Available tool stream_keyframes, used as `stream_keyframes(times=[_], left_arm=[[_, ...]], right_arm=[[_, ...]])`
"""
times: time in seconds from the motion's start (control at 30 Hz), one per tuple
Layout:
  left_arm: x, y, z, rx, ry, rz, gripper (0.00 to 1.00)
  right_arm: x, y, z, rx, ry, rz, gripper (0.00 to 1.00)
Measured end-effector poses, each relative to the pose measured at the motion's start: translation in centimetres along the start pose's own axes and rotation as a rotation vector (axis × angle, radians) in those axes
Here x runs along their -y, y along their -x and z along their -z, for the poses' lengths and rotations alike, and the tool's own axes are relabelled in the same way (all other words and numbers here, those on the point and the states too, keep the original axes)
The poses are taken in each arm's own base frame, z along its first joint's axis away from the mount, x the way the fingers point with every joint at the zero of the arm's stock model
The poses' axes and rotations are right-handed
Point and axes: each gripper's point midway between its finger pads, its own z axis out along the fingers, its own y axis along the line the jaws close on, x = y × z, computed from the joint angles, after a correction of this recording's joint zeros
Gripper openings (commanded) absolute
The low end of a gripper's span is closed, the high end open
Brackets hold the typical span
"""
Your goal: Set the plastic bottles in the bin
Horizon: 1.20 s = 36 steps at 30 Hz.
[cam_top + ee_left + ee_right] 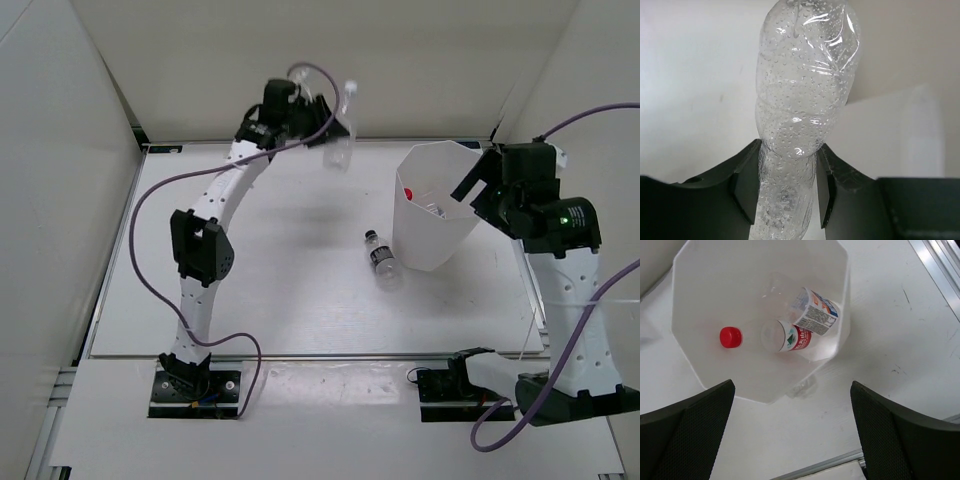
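Note:
My left gripper (333, 128) is shut on the plain clear bottle (343, 140), white cap up, and holds it high near the back wall, left of the bin. In the left wrist view the wet bottle (805, 85) is pinched between the fingers of that gripper (787, 195). The white faceted bin (430, 245) stands at the right. Inside the bin (700, 300) lie the red-capped, red-labelled bottle (790, 337) and the blue-white labelled bottle (816, 310). The black-capped bottle (382, 258) lies on the table beside the bin's left base. My right gripper (468, 188) hangs open and empty over the bin's right rim (792, 432).
White walls enclose the table on the back and both sides. A metal rail (935, 265) runs along the table's right edge. The purple cable (150, 200) loops left of the left arm.

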Motion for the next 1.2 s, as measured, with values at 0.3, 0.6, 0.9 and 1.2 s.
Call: stream_keyframes(times=[0.3,0.6,0.9,1.2], left_arm=[[15.8,11.8,9.5,0.446,-0.276,-0.168,0.47],[24.7,3.0,2.2,0.343,-0.509,-0.182,0.51],[25.2,-6.6,-2.6,0.177,-0.489,-0.235,1.00],[14.6,1.1,9.0,0.330,-0.240,-0.038,1.00]], right_arm=[[3.0,0.7,2.8,0.086,-0.024,-0.116,1.00],[4.5,1.6,4.5,0.162,-0.055,-0.128,1.00],[6.5,1.1,6.6,0.220,-0.082,-0.137,1.00],[7.4,-0.1,5.7,0.186,-0.126,-0.127,1.00]])
